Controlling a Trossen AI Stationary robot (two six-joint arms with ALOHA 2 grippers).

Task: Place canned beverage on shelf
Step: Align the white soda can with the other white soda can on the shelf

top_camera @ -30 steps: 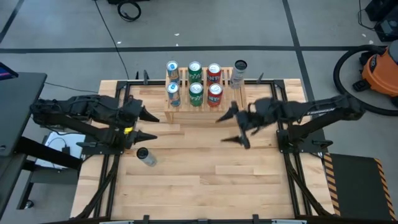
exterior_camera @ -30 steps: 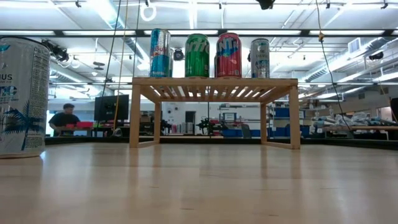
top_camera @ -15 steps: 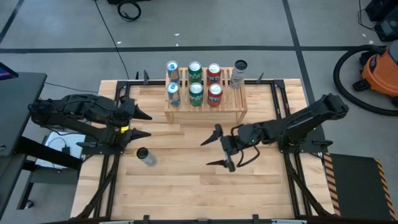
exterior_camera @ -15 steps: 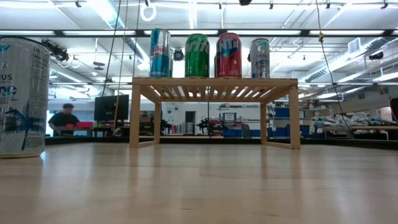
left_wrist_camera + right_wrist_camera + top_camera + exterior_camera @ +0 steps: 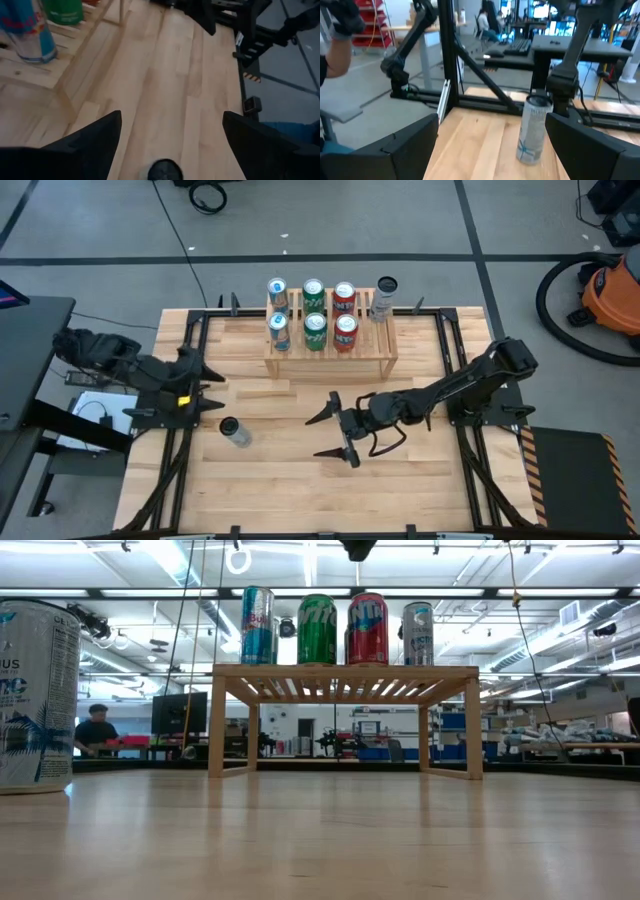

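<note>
The right gripper (image 5: 334,436), jaws wide and empty, points at the loose can (image 5: 235,431) on the table, seemingly lining up a grasp; the left gripper (image 5: 208,386) (open too) waits aside; the shelf (image 5: 330,364) holds seven cans, one slot free.

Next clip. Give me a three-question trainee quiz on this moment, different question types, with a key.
1. True or false: the white can stands on the table, not on the shelf.
2. The right gripper is: A) shut on a can, B) open and empty, C) out of view.
3. Fill in: the left gripper waits near the table's ___ edge.

Key: 1 true; 2 B; 3 left.
</note>
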